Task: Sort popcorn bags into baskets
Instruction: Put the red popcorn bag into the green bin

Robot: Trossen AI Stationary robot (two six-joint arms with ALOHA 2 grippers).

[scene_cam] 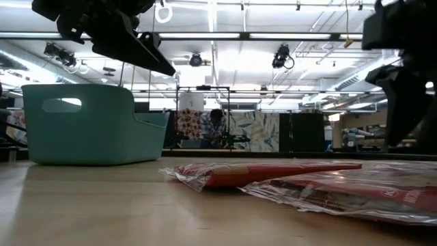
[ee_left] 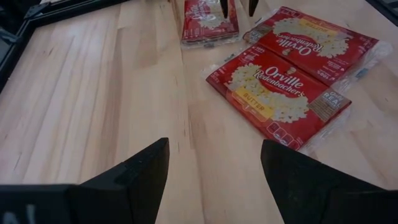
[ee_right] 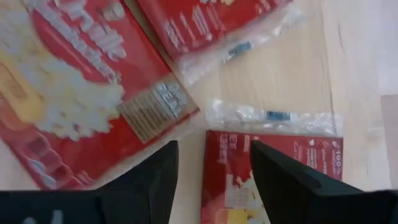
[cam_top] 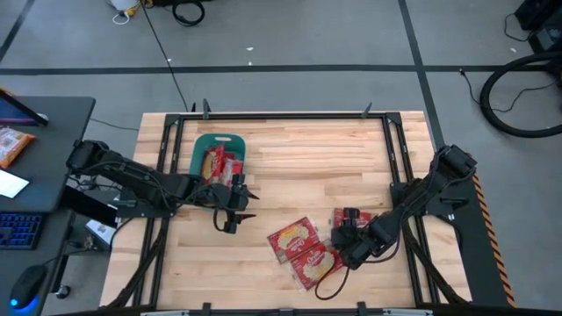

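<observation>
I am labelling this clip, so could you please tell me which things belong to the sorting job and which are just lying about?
Job: popcorn bags on the table, popcorn bags already in the basket, teal basket.
Lying about: orange snack packet, keyboard, mouse on the side desk.

I'm seeing grey floor (cam_top: 290, 35) crossed by dark tape lines, a desk (cam_top: 44, 132) sitting left, and ceiling striplights (scene_cam: 287, 35) glowing overhead.

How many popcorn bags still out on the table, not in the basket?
3: two overlapping near the front middle, one under the right gripper. Basket contents partly hidden by the left arm.
</observation>
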